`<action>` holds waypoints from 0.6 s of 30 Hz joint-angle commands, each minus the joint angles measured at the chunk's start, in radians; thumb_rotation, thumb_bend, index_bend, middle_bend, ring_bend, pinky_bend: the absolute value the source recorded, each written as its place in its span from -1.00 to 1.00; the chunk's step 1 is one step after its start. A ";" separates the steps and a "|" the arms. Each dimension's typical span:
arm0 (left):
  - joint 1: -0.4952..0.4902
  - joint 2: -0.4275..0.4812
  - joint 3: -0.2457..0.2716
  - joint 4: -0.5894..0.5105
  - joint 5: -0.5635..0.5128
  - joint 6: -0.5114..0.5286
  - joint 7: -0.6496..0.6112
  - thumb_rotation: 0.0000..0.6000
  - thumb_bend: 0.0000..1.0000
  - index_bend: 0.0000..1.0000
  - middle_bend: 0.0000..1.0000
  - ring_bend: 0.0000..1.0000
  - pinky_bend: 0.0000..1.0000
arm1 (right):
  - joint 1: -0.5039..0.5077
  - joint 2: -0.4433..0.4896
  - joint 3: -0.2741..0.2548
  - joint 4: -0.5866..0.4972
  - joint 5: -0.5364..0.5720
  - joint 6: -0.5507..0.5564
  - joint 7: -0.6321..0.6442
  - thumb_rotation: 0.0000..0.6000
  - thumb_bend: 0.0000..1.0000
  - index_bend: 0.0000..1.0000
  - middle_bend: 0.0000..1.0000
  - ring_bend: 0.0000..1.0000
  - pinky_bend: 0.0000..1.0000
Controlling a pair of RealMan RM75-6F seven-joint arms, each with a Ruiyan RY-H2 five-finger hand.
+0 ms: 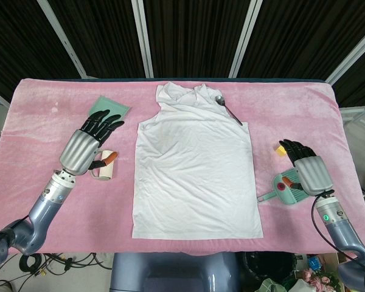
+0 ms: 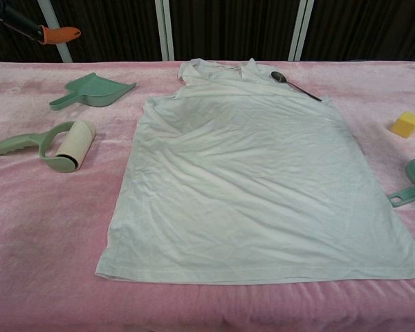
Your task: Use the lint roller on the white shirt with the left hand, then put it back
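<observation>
One white shirt (image 2: 256,187), one lint roller (image 2: 66,145), one dustpan (image 2: 97,91), one spoon (image 2: 294,84)

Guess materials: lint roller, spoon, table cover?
Lint roller: matte green handle and frame, likely plastic; pale drum looks like sticky paper. Spoon: dark and glossy with highlights, probably metal. Table cover: pink, fuzzy nap with brushed patches, looks like plush or velvet fabric.

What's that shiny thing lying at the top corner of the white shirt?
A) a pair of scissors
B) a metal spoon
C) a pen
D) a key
B: a metal spoon with a rounded bowl and thin handle lies across the white shirt near its collar, seen in both views.
</observation>
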State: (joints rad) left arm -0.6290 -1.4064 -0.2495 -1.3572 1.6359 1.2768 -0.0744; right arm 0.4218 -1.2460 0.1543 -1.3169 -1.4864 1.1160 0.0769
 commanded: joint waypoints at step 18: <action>0.015 0.020 0.028 -0.016 -0.015 0.025 0.015 1.00 -0.45 -0.71 -0.76 -0.99 -0.78 | -0.036 0.025 0.000 -0.092 0.031 0.070 -0.042 1.00 -0.76 -0.93 -0.83 -0.77 -0.57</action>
State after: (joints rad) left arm -0.6162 -1.3885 -0.2242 -1.3725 1.6183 1.2986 -0.0599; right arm 0.3906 -1.2210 0.1564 -1.4023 -1.4548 1.1792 0.0408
